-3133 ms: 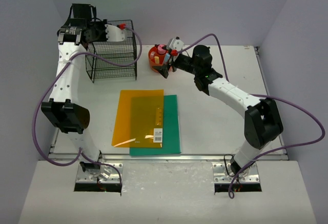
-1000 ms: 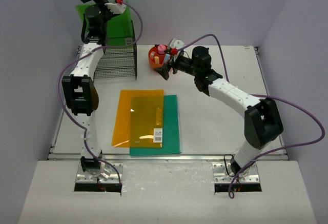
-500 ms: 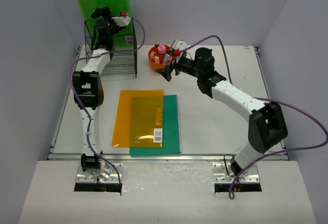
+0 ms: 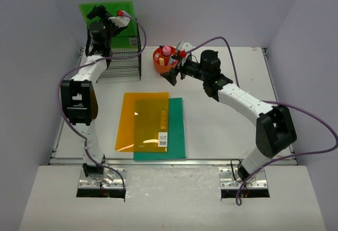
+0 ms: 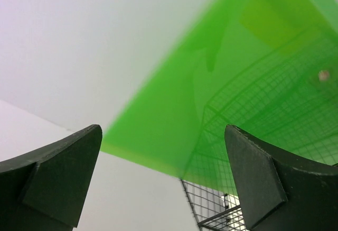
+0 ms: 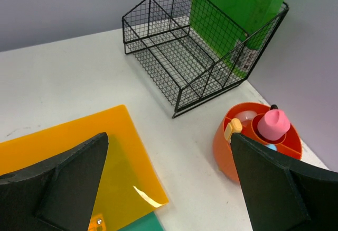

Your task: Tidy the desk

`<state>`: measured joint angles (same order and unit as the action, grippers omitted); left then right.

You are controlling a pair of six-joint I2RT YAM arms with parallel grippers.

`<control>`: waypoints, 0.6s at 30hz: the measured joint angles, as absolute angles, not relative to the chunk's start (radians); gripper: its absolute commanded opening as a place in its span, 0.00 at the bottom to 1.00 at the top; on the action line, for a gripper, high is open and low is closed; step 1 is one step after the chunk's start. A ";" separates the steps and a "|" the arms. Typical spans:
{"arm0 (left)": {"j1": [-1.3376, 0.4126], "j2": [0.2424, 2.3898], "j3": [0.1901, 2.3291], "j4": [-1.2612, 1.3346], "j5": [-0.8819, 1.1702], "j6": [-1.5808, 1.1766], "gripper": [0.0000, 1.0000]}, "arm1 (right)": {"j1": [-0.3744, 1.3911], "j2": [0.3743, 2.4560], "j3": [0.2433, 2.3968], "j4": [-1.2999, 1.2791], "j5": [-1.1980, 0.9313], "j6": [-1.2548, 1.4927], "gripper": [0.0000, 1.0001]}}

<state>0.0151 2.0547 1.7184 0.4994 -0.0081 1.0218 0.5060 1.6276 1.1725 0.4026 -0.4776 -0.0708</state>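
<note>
The white desk (image 4: 227,130) holds a black wire basket (image 4: 124,64) at the back left. A green folder (image 4: 119,14) stands upright in the basket's rear slot against the wall. My left gripper (image 4: 104,15) hovers above the basket, open and empty. In the left wrist view the left gripper (image 5: 162,133) faces the green folder (image 5: 237,56), apart from it. My right gripper (image 4: 171,71) is open and empty, next to an orange pot (image 4: 160,57). Below the right gripper (image 6: 169,137) is bare desk, between an orange folder (image 6: 63,151) and the orange pot (image 6: 232,146).
An orange folder lies partly on a teal folder (image 4: 177,136) at the front middle. The orange pot holds a pink-capped item (image 6: 274,122). The wire basket (image 6: 185,67) has two slots in front of the green folder (image 6: 237,3). Pale grey walls enclose the desk.
The green folder has gone into the basket's rear slot and stands there alone. The left gripper has opened fully and shifted towards the back wall, above it. The right arm barely moved.
</note>
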 measured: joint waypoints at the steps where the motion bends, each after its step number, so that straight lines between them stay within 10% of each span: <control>1: 0.015 2.009 1.685 0.501 0.005 1.004 1.00 | 0.506 1.628 1.172 0.397 -0.479 -0.062 0.99; 18: 0.043 1.167 1.176 -0.132 0.473 0.586 0.88 | 0.469 1.636 1.031 0.171 -0.496 0.351 0.97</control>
